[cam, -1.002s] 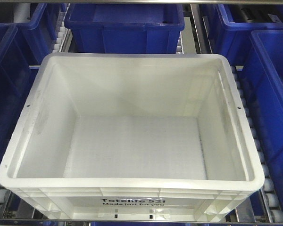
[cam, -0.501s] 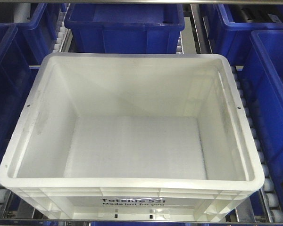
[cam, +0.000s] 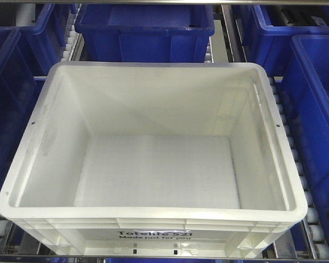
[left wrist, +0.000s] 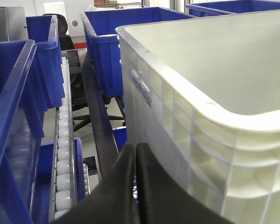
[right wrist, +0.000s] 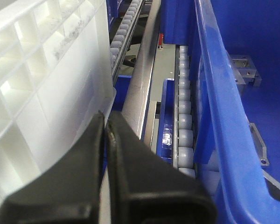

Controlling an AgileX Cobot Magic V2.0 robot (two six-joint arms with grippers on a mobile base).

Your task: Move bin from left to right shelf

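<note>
White bin (cam: 153, 164) sits empty in the middle lane of the roller shelf, filling most of the front view; front wall carries printed text. Blue bins crowd it all round: one directly behind (cam: 145, 27), one on the left (cam: 8, 115), one on the right (cam: 318, 126), more in the top corners. Roller tracks (cam: 296, 164) run along both sides of the white bin, with metal rails between lanes.

Left claw (left wrist: 133, 156) is closed, fingers pressed together with nothing between them, just beside the bin's ribbed outer wall (left wrist: 177, 140), in the gap between it and a dark rail (left wrist: 100, 135). White rollers (left wrist: 63, 158) and a blue bin wall (left wrist: 14, 107) lie to its left; a dark chair-like shape far back is hard to make out.

Right claw (right wrist: 106, 122) is also closed and empty, close to the white bin's ribbed side (right wrist: 42, 79); contact cannot be told. Silver rail (right wrist: 142, 88), grey rollers (right wrist: 184, 126) and a tall blue bin wall (right wrist: 219, 116) stand to its right.

Neither claw shows in the front view. Shelf structure below the bins is hidden.
</note>
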